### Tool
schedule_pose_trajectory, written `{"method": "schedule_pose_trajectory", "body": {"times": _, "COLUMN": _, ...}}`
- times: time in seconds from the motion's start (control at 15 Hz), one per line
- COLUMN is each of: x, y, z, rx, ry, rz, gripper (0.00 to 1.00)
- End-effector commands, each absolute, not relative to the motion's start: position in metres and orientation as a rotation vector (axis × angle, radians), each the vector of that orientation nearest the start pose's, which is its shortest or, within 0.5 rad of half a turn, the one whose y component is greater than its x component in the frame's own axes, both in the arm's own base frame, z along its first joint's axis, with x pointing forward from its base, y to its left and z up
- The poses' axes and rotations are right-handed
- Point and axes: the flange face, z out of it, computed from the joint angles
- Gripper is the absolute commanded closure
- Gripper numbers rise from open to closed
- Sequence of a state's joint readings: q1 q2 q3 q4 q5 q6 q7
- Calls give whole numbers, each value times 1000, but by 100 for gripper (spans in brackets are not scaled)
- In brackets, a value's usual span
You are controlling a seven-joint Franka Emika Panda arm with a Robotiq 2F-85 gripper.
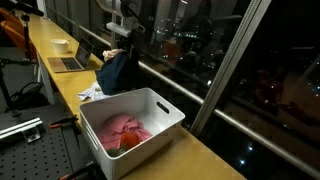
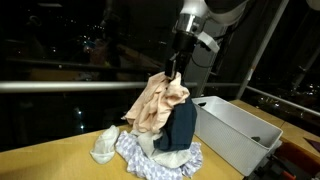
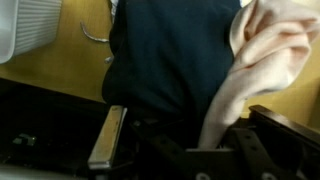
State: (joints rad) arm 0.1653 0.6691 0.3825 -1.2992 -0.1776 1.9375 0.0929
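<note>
My gripper [image 2: 176, 72] is shut on clothes and holds them up above the wooden counter. A beige garment [image 2: 155, 105] and a dark navy garment [image 2: 182, 130] hang from it. In the wrist view the navy cloth [image 3: 170, 50] and the beige cloth [image 3: 270, 50] fill the space between my fingers [image 3: 185, 125]. In an exterior view the navy garment [image 1: 118, 72] hangs below my gripper [image 1: 122, 42]. More clothes lie under them: a blue patterned piece [image 2: 150, 163] and a white piece [image 2: 104, 147].
A white plastic bin [image 1: 130, 125] holds pink and red clothes [image 1: 125, 130]; it also shows in an exterior view [image 2: 235, 130]. A laptop [image 1: 75, 62] and a bowl [image 1: 61, 45] sit further along the counter. Dark windows run along the counter's edge.
</note>
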Motion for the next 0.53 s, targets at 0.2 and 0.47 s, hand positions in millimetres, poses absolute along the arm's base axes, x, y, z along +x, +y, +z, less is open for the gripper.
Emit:
{"method": "schedule_pose_trajectory", "body": {"times": 0.2, "x": 618, "y": 246, "z": 308, "rx": -2922, "ry": -532, "rz": 115, "gripper": 100}}
{"method": "schedule_pose_trajectory", "body": {"times": 0.47, "x": 595, "y": 230, "z": 293, "rx": -2913, "ry": -515, "rz": 166, "gripper": 74}}
